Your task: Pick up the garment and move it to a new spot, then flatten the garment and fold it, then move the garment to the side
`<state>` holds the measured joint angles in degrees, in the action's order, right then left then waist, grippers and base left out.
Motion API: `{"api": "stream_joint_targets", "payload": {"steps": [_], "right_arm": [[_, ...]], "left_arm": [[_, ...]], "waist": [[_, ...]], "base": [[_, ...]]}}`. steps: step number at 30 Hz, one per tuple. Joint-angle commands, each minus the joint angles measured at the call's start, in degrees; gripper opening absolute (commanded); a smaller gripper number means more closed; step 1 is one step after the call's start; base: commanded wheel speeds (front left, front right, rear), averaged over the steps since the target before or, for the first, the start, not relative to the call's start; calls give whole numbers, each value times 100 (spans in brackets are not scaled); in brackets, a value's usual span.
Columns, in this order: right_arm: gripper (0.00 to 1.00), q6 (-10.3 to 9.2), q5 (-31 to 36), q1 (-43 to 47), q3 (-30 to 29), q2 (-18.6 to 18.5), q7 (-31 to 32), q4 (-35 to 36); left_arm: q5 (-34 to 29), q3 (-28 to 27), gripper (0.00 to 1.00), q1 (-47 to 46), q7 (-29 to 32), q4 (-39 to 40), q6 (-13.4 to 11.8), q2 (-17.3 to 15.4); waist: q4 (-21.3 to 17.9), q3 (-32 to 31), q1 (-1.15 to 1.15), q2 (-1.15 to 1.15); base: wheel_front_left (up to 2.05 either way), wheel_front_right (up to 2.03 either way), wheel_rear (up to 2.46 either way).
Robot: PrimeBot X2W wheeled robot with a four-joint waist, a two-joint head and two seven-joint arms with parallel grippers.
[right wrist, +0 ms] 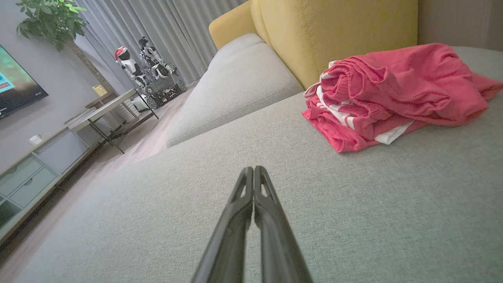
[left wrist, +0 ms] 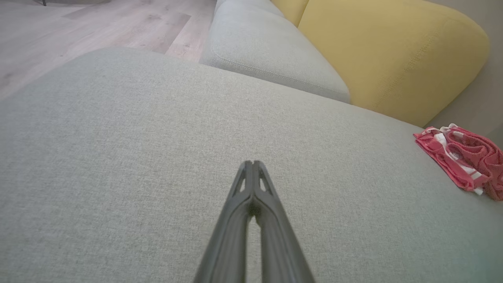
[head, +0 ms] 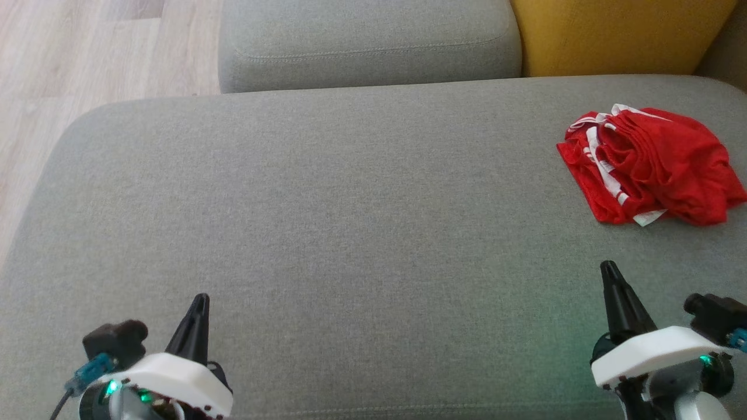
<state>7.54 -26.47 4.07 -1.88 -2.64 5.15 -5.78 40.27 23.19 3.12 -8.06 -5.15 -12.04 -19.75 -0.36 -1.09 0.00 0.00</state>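
A red garment (head: 650, 166) with white stripes lies crumpled in a heap at the far right of the grey sofa seat (head: 350, 233). The right wrist view has the garment (right wrist: 393, 94) up and to the right; in the left wrist view the garment (left wrist: 465, 159) sits at the right edge. My left gripper (head: 201, 300) hovers at the lower left, shut with nothing in it, fingertips pressed together (left wrist: 252, 163). Below the garment and well short of it, my right gripper (head: 608, 267) is shut and empty too, its tips meeting (right wrist: 253, 169).
A second grey cushion (head: 367, 44) and a yellow cushion (head: 618, 35) stand behind the seat. Wooden floor (head: 87, 52) lies to the left. In the right wrist view a low table (right wrist: 102, 112), a TV cabinet (right wrist: 27, 177) and a plant (right wrist: 51, 19) stand across the room.
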Motion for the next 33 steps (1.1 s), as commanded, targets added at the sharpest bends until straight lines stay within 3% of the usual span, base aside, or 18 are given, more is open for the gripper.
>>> {"api": "stream_joint_targets", "payload": {"steps": [1,33], "right_arm": [[0,-1,-166,-301,-10,-13,25,157],[0,-3,-2226,-534,-158,-17,62,-159]], "left_arm": [[126,-201,0,-340,28,132,50,-44],[1814,-1023,0,-524,431,-189,663,463]], "waist": [[1,1,0,0],[12,42,0,0]], "base": [[0,0,0],[0,0,0]]}}
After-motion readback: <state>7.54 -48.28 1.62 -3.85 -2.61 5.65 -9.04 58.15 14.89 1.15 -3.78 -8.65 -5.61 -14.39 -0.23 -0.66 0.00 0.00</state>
